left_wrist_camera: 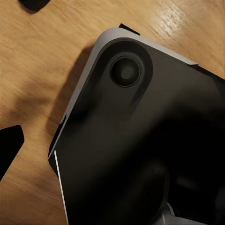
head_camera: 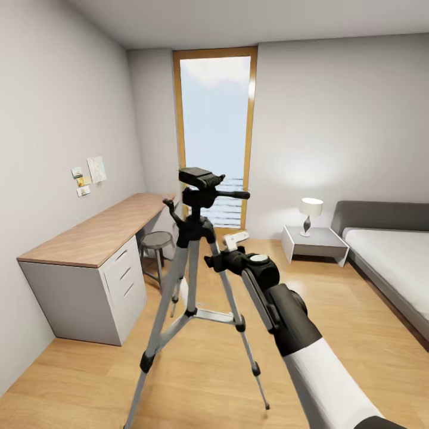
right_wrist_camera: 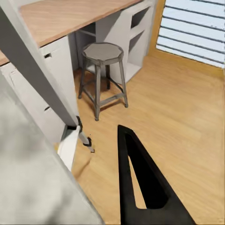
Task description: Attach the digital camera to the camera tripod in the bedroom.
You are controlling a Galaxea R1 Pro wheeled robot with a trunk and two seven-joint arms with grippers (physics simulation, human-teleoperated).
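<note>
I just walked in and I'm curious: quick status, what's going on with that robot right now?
Right gripper beside tripod, below its head; open or shut unclear. No camera sits atop tripod head. Left gripper not seen. Stool by desk, behind tripod.

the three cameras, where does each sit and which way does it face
Head view: on the robot's head, facing forward and down across the bedroom at the camera tripod with no camera on top; right arm and right claw show.
Left wrist view: near the left claw, aimed down at the wood floor and the robot's dark base.
Right wrist view: near the right claw, facing the stool and desk; one claw finger shows.
Shared: head and right wrist views both show stool, desk, tripod leg.
</note>
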